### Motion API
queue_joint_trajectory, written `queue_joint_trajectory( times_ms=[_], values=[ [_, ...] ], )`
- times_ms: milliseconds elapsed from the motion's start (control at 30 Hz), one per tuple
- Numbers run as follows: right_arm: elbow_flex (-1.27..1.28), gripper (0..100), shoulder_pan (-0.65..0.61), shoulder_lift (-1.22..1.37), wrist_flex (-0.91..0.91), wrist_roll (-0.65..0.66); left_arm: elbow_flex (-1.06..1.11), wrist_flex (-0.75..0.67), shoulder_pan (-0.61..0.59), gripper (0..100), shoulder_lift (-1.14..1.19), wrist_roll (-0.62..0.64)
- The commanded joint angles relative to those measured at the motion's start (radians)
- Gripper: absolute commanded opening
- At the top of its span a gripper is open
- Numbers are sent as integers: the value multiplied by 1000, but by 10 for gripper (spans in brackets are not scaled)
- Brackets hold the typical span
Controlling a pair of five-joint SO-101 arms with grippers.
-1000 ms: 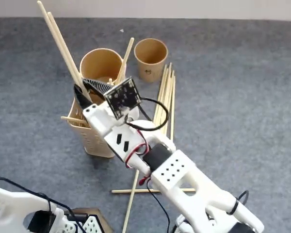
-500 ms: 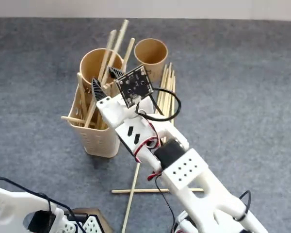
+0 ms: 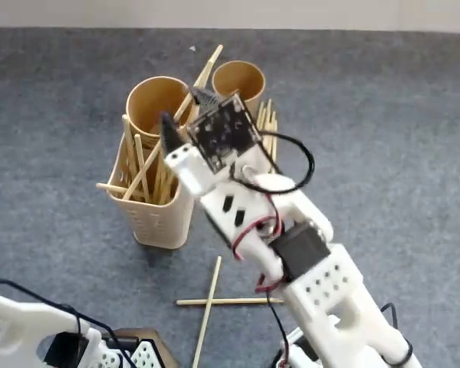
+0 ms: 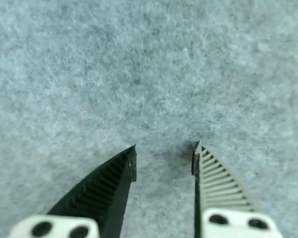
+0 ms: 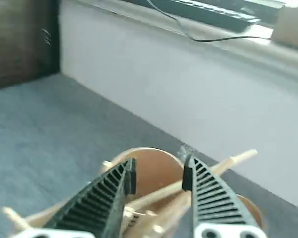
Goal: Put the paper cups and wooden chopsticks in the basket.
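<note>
Grey carpet (image 3: 383, 115) covers the table, seen from above. The white R arm (image 3: 307, 268) runs from the near right corner toward the carpet's middle. Its R claw (image 3: 185, 111) hangs spread apart w/ nothing btwn the black toothed fingers, just above the big paper cup (image 3: 155, 103) and the basket (image 3: 149, 215). Part of the white L arm (image 3: 19, 333) sits at the near left corner. The L claw (image 4: 164, 158) is also spread apart and holds nothing, over bare carpet.

The cream slotted basket stands left of centre, toward the far edge. The big paper cup stands in the basket's far end. The small paper cup (image 3: 238, 83) stands on the carpet just right of the big one, outside the basket.

Several wooden chopsticks (image 3: 142, 165) lean inside the basket. One long stick (image 3: 207, 67) slants up btwn the two cups. A loose bunch (image 3: 271, 126) lies on the carpet right of the basket, partly hidden by the R arm. Two more sticks (image 3: 211, 303) lie crossed by the near edge.
</note>
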Motion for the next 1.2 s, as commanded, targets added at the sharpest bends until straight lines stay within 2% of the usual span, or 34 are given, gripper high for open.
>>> queue_joint_trajectory(
  times_ms=[0,200,567,800,900,967,1167],
  values=[
    [-47,159,102,96,8,31,-7,-9,22,210,-8,-8],
    [-134,159,174,252,10,31,-13,-9,27,210,-8,-8],
    [-232,159,168,381,-18,25,-16,-9,38,210,-8,-8],
    [-294,159,31,329,-62,-34,-8,-9,47,210,-8,-8],
    [-263,159,10,302,-54,-32,-8,-9,44,210,-8,-9],
    [-232,159,15,283,-47,-32,-10,-9,36,210,-8,-9],
    [-182,159,153,311,-50,-32,-12,-9,38,210,-8,-9]
  ],
)
